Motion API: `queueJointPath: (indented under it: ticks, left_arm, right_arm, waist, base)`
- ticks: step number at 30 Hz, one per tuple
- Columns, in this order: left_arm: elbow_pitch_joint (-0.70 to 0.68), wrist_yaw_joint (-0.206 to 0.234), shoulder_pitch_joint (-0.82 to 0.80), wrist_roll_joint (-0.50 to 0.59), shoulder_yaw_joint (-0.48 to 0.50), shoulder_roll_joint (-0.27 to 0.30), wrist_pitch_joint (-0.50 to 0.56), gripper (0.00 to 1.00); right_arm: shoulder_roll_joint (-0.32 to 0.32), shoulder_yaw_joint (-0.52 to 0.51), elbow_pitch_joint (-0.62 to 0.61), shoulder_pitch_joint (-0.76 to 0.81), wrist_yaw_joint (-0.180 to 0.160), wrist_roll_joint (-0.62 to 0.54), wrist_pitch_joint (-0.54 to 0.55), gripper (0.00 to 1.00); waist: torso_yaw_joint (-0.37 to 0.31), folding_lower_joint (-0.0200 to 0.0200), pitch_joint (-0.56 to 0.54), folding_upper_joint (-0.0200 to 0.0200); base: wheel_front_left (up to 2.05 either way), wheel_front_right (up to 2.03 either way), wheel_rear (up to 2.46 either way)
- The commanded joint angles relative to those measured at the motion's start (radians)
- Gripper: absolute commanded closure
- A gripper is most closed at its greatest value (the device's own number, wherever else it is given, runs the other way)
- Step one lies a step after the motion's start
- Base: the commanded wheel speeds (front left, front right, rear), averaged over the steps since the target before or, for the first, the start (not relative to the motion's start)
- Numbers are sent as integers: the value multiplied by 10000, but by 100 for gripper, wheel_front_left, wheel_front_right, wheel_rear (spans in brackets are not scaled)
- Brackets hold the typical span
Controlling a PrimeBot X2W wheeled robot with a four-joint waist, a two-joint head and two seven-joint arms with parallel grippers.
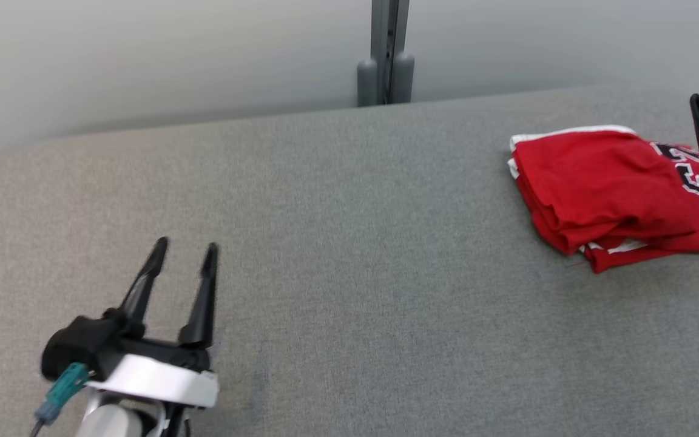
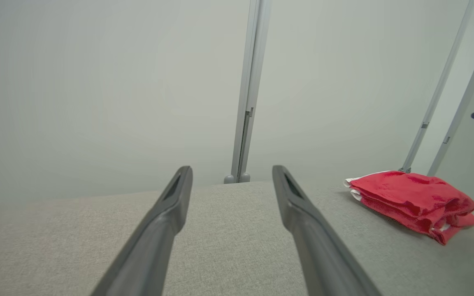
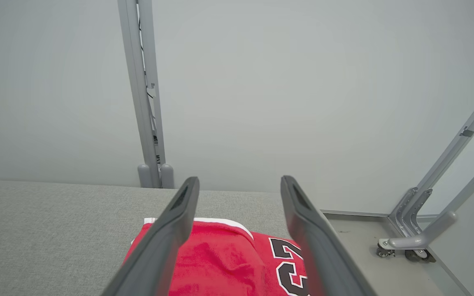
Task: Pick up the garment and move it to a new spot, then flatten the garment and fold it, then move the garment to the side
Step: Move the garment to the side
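A: Where is the garment [image 1: 604, 182] lying?
B: It is lying folded on the grey bench [image 1: 349, 243], at the far right side, near the edge.
A: And the right gripper [image 3: 240, 181]?
B: It is hanging well above the garment with both fingers spread wide, and it is holding nothing. The fingers are not touching the cloth.
A: What is the left gripper [image 1: 186, 246] doing?
B: It is hovering well above the near left of the bench, well apart from the garment, also gaping wide and carrying nothing.
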Motion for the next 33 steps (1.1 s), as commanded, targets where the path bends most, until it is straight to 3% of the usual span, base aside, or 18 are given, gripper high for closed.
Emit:
queueJointPath:
  ticks: [1, 7, 12, 13, 18, 24, 33]
  left_arm:
    - [-68, 109, 256, -128, 232, 176, -11, 0]
    - [-335, 570, 875, -263, 864, 536, 94, 0]
    - [-213, 659, 1365, -613, 1155, 375, 39, 0]
    - [-213, 659, 1365, -613, 1155, 375, 39, 0]
    - [156, 505, 1518, -734, 1223, 25, 0, 0]
    - [537, 300, 1582, -370, 1384, -316, -19, 0]
    - [773, -49, 1471, 237, 1521, -677, -22, 0]
  right_arm:
    - [-60, -202, -462, 426, -2, -262, -93, 0]
    - [-32, -2725, -3476, 2733, -2, -1601, -87, 0]
    - [923, -5011, -6076, 5634, 0, -2875, -90, 0]
    - [923, -5011, -6076, 5634, 0, -2875, -90, 0]
    - [2275, -6450, -8011, 7852, -2, -3661, -89, 0]
    - [3175, -7086, -8996, 9210, 0, -4014, -92, 0]
    - [3160, -6352, -8911, 9341, 0, -3874, -91, 0]
  waist:
    - [-46, 0, -506, -1]
    - [109, 0, -911, -1]
    - [339, 0, -1119, -1]
    - [339, 0, -1119, -1]
    - [498, 0, -1148, -1]
    - [567, 0, -1165, -1]
    - [534, 0, -1191, -1]
  base:
    - [0, 0, 0]
    - [0, 0, 0]
    - [0, 0, 0]
    - [0, 0, 0]
    - [0, 0, 0]
    - [0, 0, 0]
    - [0, 0, 0]
